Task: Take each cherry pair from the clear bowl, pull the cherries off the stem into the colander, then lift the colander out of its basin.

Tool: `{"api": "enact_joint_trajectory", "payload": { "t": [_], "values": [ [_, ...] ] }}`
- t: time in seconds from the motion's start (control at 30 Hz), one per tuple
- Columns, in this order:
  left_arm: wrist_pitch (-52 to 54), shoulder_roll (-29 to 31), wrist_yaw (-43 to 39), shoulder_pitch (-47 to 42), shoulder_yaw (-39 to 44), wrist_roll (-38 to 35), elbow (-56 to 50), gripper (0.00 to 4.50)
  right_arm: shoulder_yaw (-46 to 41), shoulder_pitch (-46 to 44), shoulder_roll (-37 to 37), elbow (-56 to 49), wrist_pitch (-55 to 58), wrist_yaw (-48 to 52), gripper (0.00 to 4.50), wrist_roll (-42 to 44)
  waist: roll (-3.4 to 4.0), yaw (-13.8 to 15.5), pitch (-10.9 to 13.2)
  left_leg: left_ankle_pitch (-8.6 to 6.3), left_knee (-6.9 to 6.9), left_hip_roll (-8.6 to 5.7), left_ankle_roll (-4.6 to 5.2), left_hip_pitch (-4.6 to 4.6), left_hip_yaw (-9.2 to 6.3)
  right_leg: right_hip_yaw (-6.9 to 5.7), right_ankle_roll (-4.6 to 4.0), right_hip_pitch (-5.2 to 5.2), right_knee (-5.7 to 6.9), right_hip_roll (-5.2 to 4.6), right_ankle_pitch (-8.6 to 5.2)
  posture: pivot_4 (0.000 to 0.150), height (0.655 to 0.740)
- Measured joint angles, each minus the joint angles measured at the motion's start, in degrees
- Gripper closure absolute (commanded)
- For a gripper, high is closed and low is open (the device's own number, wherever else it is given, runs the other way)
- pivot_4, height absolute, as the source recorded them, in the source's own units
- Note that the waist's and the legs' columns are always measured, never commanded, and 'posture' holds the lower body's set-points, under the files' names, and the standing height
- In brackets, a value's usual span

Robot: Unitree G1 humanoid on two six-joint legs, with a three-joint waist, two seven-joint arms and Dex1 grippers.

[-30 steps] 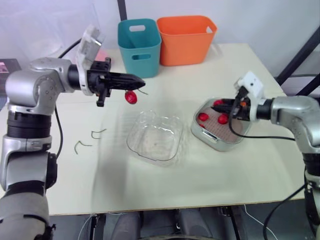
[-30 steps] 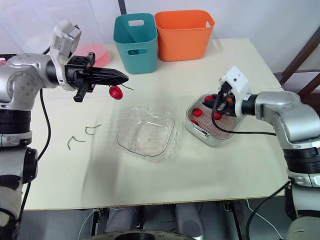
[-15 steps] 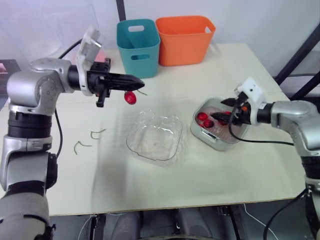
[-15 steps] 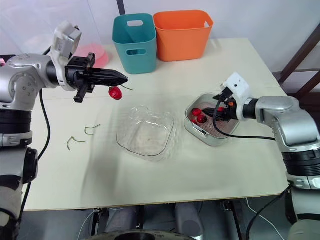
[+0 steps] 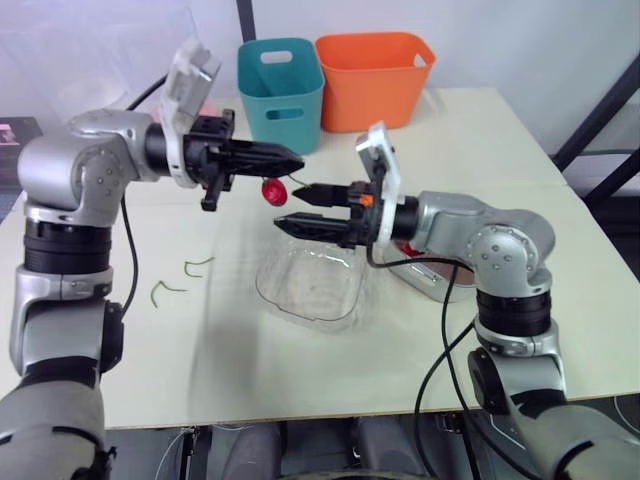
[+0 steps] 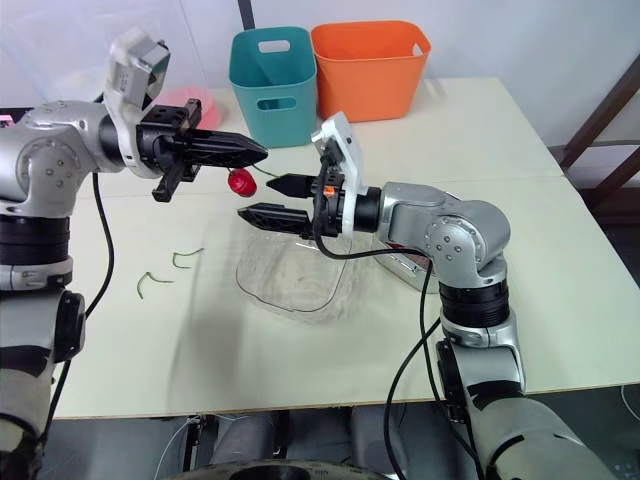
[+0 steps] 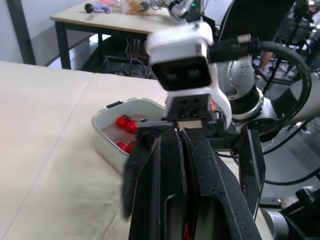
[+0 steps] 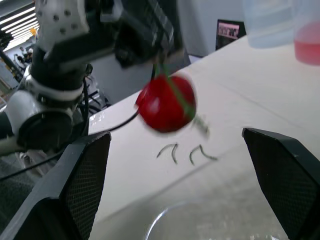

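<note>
Cherry (image 5: 271,190), just one, hangs by its stem from the left claw (image 5: 292,162), which is pinched tight above the desk (image 5: 480,130), near one clear bowl (image 5: 310,290). Right claw (image 5: 282,205) gapes wide just beside the fruit, not touching. Several more cherries (image 7: 125,123) lie in the colander (image 7: 111,131). Two loose stems (image 5: 197,265) lie well apart from the bowl.

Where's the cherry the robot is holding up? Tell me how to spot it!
Find the teal bin at the back of the table. Just in front of it the left end effector pinches a green stem, and the cherry dangles below, facing the open right end effector. The other cherries lie in the white tub; this one hangs in the air.
</note>
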Motion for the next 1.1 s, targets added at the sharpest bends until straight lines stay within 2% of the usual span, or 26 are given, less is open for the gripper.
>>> {"api": "enact_joint_trajectory", "payload": {
  "t": [0.53,0.63,0.8,0.83,1.1],
  "values": [
    [0.53,-0.29,2.29,1.3,0.04,-1.01,-1.27,4.5,2.05,-2.8,3.92,2.12,-0.03,-2.05,0.02,0.37,0.01,-0.19,0.0,0.0,-0.11,0.07,-0.01,0.04,0.02,0.01,0.0,-0.07,0.05,0.09,0.0,0.15,0.74],
    [0.5,-0.3,2.48,1.32,0.03,-1.04,-1.27,4.5,2.12,-2.8,4.32,2.38,-0.11,-2.34,0.92,0.13,0.01,-0.21,0.0,0.0,-0.12,0.07,0.0,0.03,0.02,0.01,0.0,-0.08,0.05,0.1,0.0,0.15,0.74],
    [0.49,-0.32,2.59,1.32,0.04,-1.28,-1.26,4.5,2.15,-2.8,4.32,2.42,-0.16,-2.64,3.44,-0.13,0.01,-0.22,0.0,0.0,-0.12,0.07,0.0,0.04,0.02,0.01,0.0,-0.09,0.05,0.11,0.0,0.15,0.74],
    [0.49,-0.32,2.59,1.32,0.04,-1.28,-1.26,4.5,2.16,-2.8,4.32,2.42,-0.17,-2.68,3.67,-0.33,0.01,-0.22,0.0,0.0,-0.12,0.07,0.0,0.04,0.02,0.01,0.0,-0.08,0.05,0.11,0.0,0.15,0.74],
    [0.45,-0.32,2.59,1.32,0.03,-1.27,-1.08,4.5,2.29,-2.8,4.31,2.52,-0.32,-2.77,3.67,-0.98,0.01,-0.22,0.0,0.0,-0.12,0.07,0.0,0.04,0.02,0.01,0.0,-0.09,0.04,0.11,0.0,0.15,0.74]
  ]
}}
